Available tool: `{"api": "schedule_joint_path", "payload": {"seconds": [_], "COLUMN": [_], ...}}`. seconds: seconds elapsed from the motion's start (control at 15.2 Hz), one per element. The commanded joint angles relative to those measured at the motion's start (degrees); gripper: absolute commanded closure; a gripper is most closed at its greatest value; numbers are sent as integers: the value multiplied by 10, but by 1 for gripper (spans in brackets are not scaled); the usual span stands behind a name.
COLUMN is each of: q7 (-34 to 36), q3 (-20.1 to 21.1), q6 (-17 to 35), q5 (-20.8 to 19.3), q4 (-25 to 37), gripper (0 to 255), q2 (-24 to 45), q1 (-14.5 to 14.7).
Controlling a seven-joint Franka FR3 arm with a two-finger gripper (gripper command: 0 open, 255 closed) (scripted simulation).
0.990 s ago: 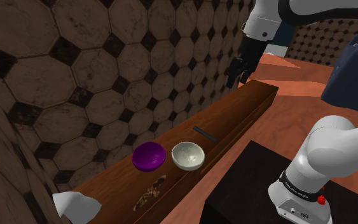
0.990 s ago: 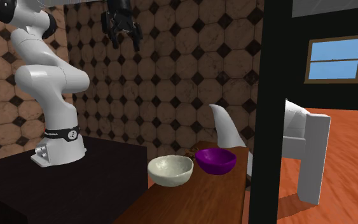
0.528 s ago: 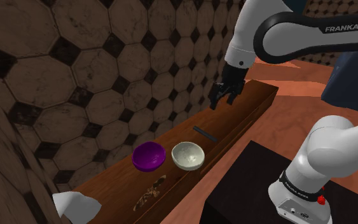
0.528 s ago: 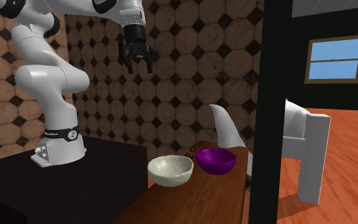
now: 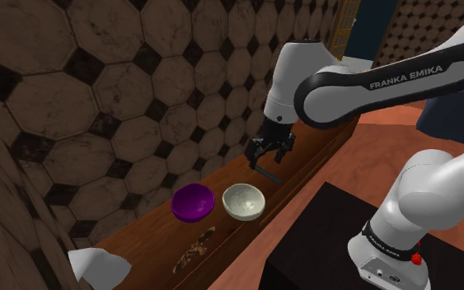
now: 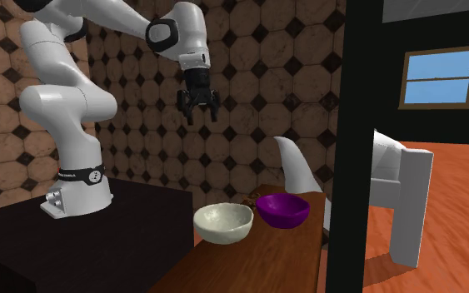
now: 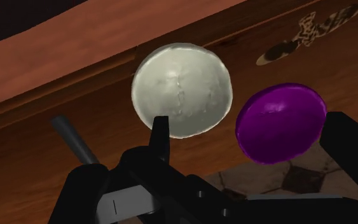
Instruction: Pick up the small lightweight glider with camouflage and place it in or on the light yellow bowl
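Sitting side by side, pale bowl (image 5: 244, 201), purple bowl (image 5: 192, 203), camouflage glider (image 5: 195, 245) outside both

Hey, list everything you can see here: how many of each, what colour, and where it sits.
table: one, brown wood, along the tiled wall
pale bowl: one, off-white, mid-table
purple bowl: one, purple, beside the pale bowl, nearer the wall
glider: one, brown-tan camouflage, on the table beyond the bowls from the gripper
rod: one, dark grey, flat on the table near the pale bowl
white shape: one, white, at the table's end past the glider
armchair: one, white, on the orange floor
stand: one, black, beside the table
arm: one, white, reaching over the table
gripper: one, black, open, above the rod
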Motion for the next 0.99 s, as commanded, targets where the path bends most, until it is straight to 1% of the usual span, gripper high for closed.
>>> {"api": "schedule_joint_path", "payload": {"seconds": [0.0,0.26,0.4,0.53,0.66,0.79,0.86,0.92], "q7": [38,111,154,205,267,341,382,421], "q3": [31,86,115,142,166,179,178,171], "q6": [39,115,152,188,221,249,259,268], "q5": [8,2,-14,-43,-91,-158,-197,-235], "q4": [-1,10,21,35,52,73,85,99], "gripper": [0,0,0,0,0,0,0,0], "q2": [37,126,175,229,288,351,384,415], "q1": [-2,-19,-32,-48,-65,-74,-73,-65]}}
